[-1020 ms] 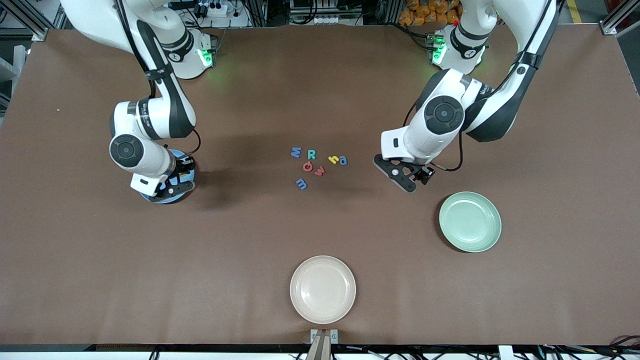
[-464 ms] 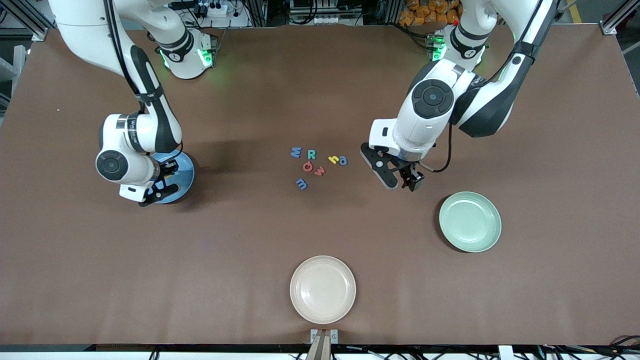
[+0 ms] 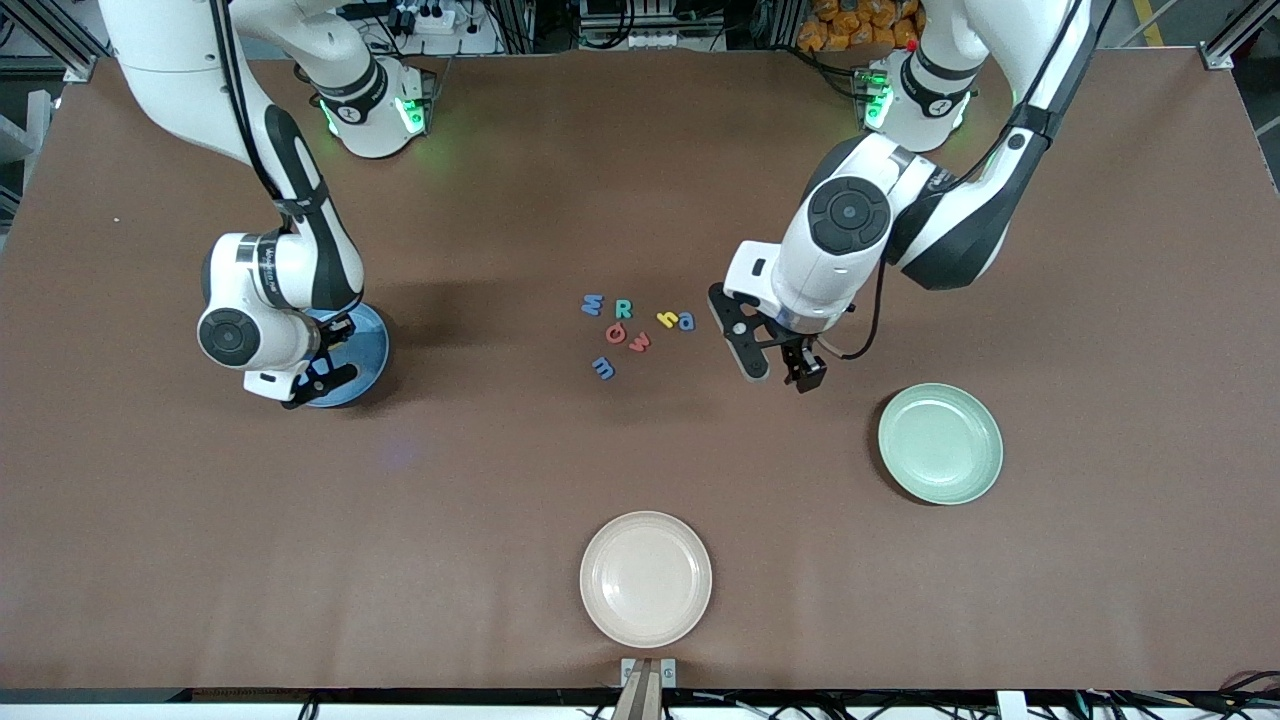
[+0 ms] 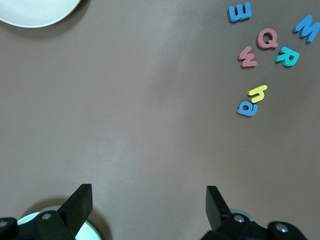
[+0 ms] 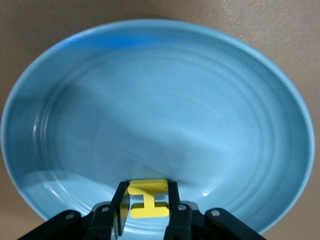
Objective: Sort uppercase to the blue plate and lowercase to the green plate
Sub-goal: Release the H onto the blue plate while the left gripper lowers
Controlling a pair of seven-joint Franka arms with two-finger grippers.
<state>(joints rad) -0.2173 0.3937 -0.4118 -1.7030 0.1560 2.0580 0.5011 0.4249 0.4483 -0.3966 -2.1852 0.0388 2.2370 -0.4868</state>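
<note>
Yellow H (image 5: 148, 199) was pinched between the fingers of the right tool (image 5: 148, 207), which hung over the blue plate (image 3: 362, 345) at the right arm's end of the desk (image 3: 200, 520); in the right wrist view the plate (image 5: 150, 110) filled the frame under the letter and held nothing else visible. The rest of the letters sat clustered mid-desk: blue W/M (image 3: 592, 303) and teal R (image 3: 623, 309) farthest from the front camera, red Q (image 3: 615, 334) and red w (image 3: 639, 343) just nearer, touching or almost touching each other, yellow h (image 3: 667, 319) touching the blue a (image 3: 686, 321) toward the left arm's end, and blue m (image 3: 603, 368) nearest the camera, a bit apart from the group. Same letters showed in the left wrist view: W/M (image 4: 306, 27), R (image 4: 288, 57), Q (image 4: 267, 38), w (image 4: 247, 56), h (image 4: 258, 93), a (image 4: 246, 108), m (image 4: 240, 12). Left tool (image 3: 775, 365) hung over bare desk between the letters and the green plate (image 3: 940, 443), fingers (image 4: 80, 202) spread wide, holding nothing. Green plate had no letters on it, toward the left arm's end. Cream plate (image 3: 646, 578) sat nearest the camera, mid-desk, bare.
</note>
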